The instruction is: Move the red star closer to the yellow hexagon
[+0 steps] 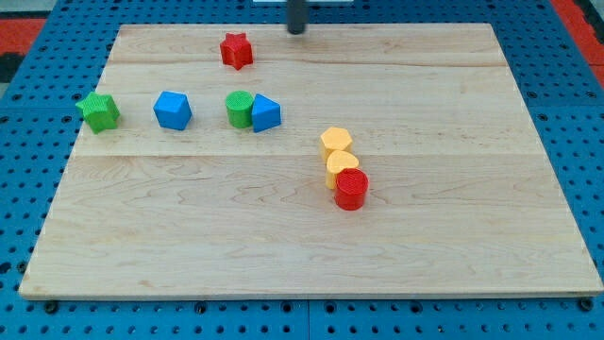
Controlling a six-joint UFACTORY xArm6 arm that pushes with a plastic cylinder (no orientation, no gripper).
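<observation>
The red star [236, 50] sits near the view's top, left of centre, on the wooden board [444, 227]. The yellow hexagon [336, 143] lies right of centre, well below and to the right of the star. My tip [297, 31] is at the board's top edge, a short way to the right of the red star and slightly above it, not touching it.
A yellow block [343, 168] touches the hexagon from below, with a red cylinder [351, 189] against it. A green cylinder [240, 109] and a blue block [266, 113] touch each other below the star. A blue block [173, 110] and a green star [99, 111] lie at left.
</observation>
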